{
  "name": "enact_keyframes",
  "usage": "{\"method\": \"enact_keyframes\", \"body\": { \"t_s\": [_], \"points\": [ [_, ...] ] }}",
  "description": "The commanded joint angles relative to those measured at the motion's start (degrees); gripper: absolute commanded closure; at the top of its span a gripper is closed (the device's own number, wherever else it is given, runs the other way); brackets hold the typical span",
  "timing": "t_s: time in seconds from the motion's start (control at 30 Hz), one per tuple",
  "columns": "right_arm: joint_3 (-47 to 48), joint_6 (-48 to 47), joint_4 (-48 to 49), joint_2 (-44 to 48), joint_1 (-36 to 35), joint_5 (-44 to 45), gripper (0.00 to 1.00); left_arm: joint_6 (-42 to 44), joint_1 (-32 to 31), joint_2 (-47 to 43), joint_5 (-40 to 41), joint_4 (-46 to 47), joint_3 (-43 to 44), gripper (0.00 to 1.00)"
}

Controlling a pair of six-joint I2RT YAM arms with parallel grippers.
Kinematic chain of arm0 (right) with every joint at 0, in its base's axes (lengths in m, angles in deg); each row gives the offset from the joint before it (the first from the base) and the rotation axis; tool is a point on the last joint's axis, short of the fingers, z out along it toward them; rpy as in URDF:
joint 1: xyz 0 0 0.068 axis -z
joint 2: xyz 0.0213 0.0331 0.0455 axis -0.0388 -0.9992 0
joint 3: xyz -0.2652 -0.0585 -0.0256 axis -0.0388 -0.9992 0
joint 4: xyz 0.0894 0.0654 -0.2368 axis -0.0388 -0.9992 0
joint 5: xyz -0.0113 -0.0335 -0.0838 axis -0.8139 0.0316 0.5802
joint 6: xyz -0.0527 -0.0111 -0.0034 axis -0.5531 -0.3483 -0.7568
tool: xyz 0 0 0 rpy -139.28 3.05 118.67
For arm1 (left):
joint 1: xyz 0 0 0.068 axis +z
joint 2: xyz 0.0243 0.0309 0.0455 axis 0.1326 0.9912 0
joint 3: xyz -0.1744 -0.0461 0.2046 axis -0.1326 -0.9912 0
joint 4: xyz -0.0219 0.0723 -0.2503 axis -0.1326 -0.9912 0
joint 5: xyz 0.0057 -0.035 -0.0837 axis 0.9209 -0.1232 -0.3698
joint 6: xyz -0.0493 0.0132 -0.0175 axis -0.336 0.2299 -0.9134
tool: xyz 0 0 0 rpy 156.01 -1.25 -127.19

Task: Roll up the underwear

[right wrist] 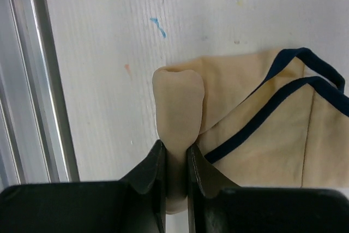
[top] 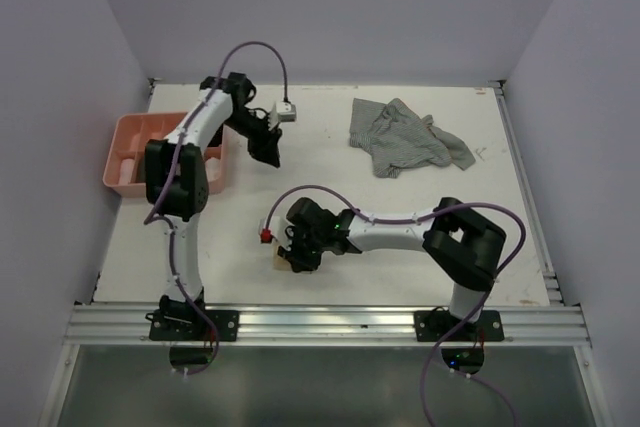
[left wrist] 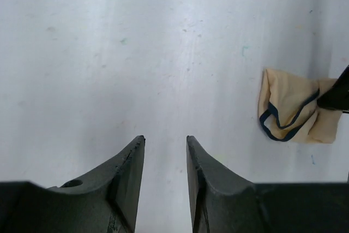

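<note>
Two arms, one busy: your right fingers (right wrist: 150,170) pinch a lifted fold of beige underwear (right wrist: 262,135), likely to start rolling; left fingers (left wrist: 128,167) parted, empty.

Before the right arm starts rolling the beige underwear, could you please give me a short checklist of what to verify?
1. Grip: the right gripper pinches an edge fold of the beige underwear: ok.
2. The left gripper is empty, jaws apart above the bare table: ok.
3. The left gripper is clear of the beige underwear: ok, it lies off to one side.
4. The beige underwear lies flat for rolling: not ok, it is folded over.
5. The grey striped cloth is out of the way: ok, far across the table.
</note>
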Motion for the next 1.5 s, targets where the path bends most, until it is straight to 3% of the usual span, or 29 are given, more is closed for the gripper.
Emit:
{"method": "enact_keyframes", "body": {
  "t_s": [0.0,0.1,0.23,0.43,0.6,0.67,0.8,0.93,1.47],
  "points": [
    [3.28,5.27,-8.68,-5.18,0.12,-5.87,1.0,-2.8,4.83,-8.78,-2.48,4.69,0.58,0.6],
    [6.61,8.87,-9.92,-9.66,2.04,-10.69,1.0,-7.27,10.79,-23.32,-5.39,20.29,-15.53,0.57],
    [8.29,11.95,-9.23,-12.13,4.85,-16.14,1.0,-8.61,15.46,-38.83,-7.77,32.02,-33.07,0.56],
    [12.33,19.25,-7.72,-19.15,12.67,-26.52,1.0,-1.15,17.23,-58.17,-8.74,32.85,-53.03,0.55],
    [17.87,25.22,-8.08,-27.93,15.49,-31.8,1.0,16.15,16.36,-68.37,-9.01,24.24,-65.5,0.49],
    [19.1,27.68,-7.64,-30.4,16.55,-34.35,1.0,20.02,13.82,-70.66,-7.25,22.47,-68.94,0.49],
    [19.72,29.89,-6.41,-34.1,17.61,-36.72,1.0,17.33,4.51,-77.95,-1.72,28.07,-78.68,0.46],
    [19.81,31.82,-5.62,-36.83,18.66,-38.57,1.0,12.58,-3.13,-79.99,1.89,37.73,-84.07,0.44],
    [20.07,35.69,-3.86,-39.91,19.28,-39.36,1.0,0.53,-18.62,-71.48,14.36,57.7,-90.14,0.47]
  ]
}}
